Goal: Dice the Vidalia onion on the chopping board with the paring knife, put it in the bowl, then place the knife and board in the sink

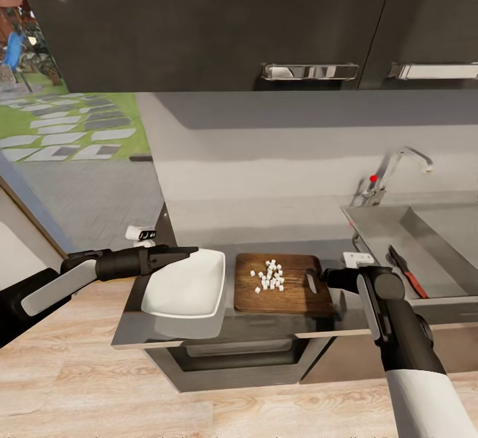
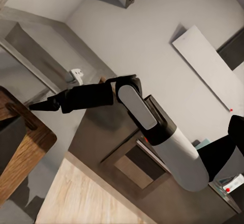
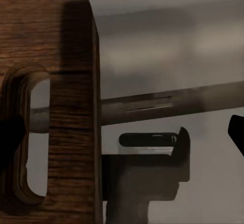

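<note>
Even, soft rendered light with a bright daylit window at upper left, faint reflections on the dark grey glossy countertop (image 1: 199, 340), and a blurry right wrist close-up.

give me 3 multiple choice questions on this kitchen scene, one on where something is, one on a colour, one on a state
1. Where does the paring knife lie?
A. on the chopping board
B. in the sink
C. in the bowl

2. What colour is the knife's handle?
A. red
B. yellow
C. blue

3. What state is the onion in?
A. whole, in the sink
B. halved, in the bowl
C. diced, on the chopping board

Answers:
1. B: in the head view the knife rests inside the steel sink, right of the board.
2. A: the thin handle shows red against the grey steel.
3. C: small white onion pieces sit in a loose cluster on the chopping board, while the white bowl beside it, at the left gripper, holds none.
</note>
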Available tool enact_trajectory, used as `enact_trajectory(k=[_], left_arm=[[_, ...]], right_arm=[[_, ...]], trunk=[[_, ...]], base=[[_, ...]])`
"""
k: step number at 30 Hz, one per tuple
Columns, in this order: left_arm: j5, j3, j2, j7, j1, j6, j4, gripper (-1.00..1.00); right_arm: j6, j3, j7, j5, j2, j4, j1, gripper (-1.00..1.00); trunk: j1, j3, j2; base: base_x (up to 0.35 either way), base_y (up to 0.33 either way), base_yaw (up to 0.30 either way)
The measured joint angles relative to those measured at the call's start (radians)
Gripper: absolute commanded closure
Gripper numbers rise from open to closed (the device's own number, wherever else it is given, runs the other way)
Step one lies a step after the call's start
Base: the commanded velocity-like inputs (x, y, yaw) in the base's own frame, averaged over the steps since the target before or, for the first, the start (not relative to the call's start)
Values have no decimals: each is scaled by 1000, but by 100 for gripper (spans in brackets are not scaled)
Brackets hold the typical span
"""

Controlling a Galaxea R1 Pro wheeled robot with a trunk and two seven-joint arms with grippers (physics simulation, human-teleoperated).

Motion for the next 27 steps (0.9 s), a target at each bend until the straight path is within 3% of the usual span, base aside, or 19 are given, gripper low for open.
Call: enact_trajectory(k=[16,27], left_arm=[[0,1,1,0,0,3,0,-100],[2,1,3,0,0,4,0,-100]], right_arm=[[-2,0,-2,-1,-1,1,0,-100],[-44,0,-11,10,0,72,-1,-100]], trunk=[[0,-25,0],[-1,-29,-1]], base=[[0,0,0],[0,0,0]])
